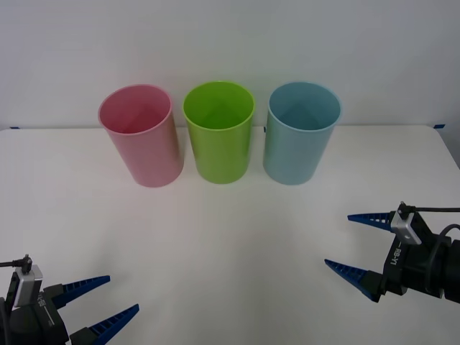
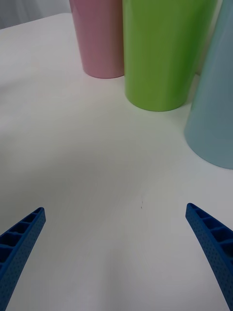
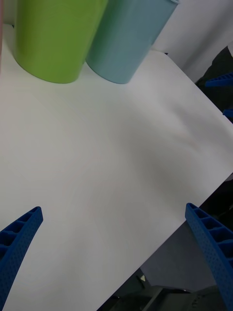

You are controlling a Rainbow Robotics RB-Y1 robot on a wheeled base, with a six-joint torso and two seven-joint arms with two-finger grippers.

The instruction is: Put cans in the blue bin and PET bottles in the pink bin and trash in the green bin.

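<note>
Only partly framed: left hand (image 1: 100, 297), right hand (image 1: 338, 241).

White table (image 1: 215, 251) bearing pink bin (image 1: 140, 136), green bin (image 1: 219, 133), blue bin (image 1: 300, 134)

A: What's the room like?
B: Plain. A white wall (image 1: 230, 43) runs across the back, bare and evenly lit.
A: And below it?
B: A white counter (image 1: 230, 259) meets the wall at its far edge. Its top is matte, with soft shadows and no glare.
A: Anything on the edges?
B: Small blue marks sit at the far corners, one at the left (image 1: 14, 127) and one at the right (image 1: 438, 126).
A: The floor?
B: Past the counter's near edge it's grey and dim (image 3: 165, 272); I can't tell more.
</note>
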